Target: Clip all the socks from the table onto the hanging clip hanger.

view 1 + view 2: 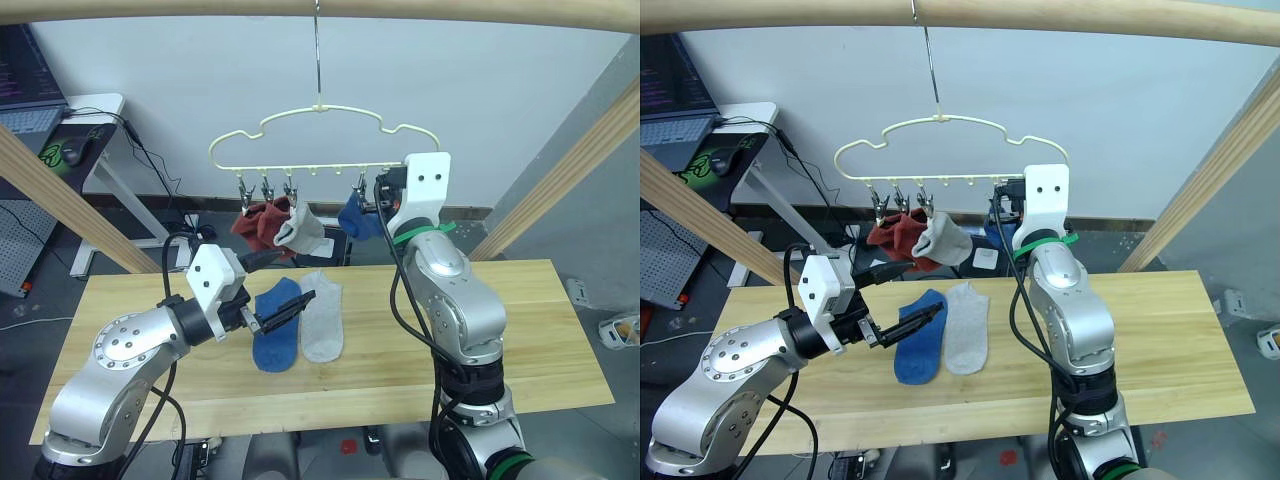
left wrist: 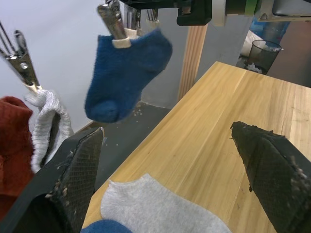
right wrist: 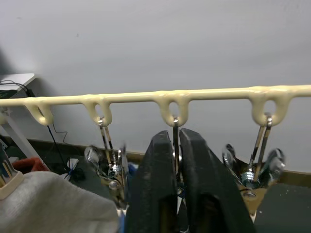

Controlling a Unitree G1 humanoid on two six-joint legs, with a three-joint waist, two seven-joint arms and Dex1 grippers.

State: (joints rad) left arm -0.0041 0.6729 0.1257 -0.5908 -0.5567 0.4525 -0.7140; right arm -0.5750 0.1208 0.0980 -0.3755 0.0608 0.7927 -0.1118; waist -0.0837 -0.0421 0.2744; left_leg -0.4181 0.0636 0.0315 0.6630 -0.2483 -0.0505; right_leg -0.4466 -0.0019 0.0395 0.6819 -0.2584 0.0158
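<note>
Four socks are already hung from the clip hanger (image 1: 320, 140), while a blue sock (image 1: 277, 324) and a grey sock (image 1: 322, 316) are left mid-table near its far edge, beside the left gripper (image 1: 290, 309) with fingers spread, presumably for picking; the right gripper (image 3: 177, 160) is pressed together around a clip, seemingly to work it.
</note>
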